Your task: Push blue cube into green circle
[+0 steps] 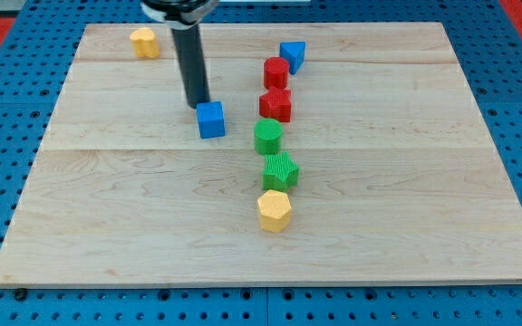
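Camera view: the small blue cube (211, 119) sits on the pale wooden desk (107, 208), and everything else is placed from it. My tip (199, 103), the lower end of the straight dark rod, rests just beside the cube's upper-left corner, seemingly touching it; the rod carries no fingers, so none are spread or pressed together. The round green cylinder (267, 136) stands near the cube's right, slightly lower. Below that lie a green star-shaped block (281, 170) and a yellow hexagonal block (275, 210). Right and above stand a red star-shaped block (276, 104), a red cylinder (275, 71) and a blue triangular block (292, 55). A yellow heart-shaped block stands well apart, upper left.
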### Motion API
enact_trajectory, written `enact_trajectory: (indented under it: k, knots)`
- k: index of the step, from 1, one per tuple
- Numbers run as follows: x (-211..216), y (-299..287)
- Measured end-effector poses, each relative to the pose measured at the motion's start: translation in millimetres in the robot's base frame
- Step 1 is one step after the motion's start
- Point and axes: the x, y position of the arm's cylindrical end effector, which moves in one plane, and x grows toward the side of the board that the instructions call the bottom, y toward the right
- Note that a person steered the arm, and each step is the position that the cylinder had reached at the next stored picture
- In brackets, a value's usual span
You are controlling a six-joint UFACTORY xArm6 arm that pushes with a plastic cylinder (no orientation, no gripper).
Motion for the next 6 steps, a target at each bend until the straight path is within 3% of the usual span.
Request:
enact_trajectory:
  k: [3,5,6]
  knots:
    - [46.7,-26.5]
    - [68.3,48.2]
    - [66.0,-25.3]
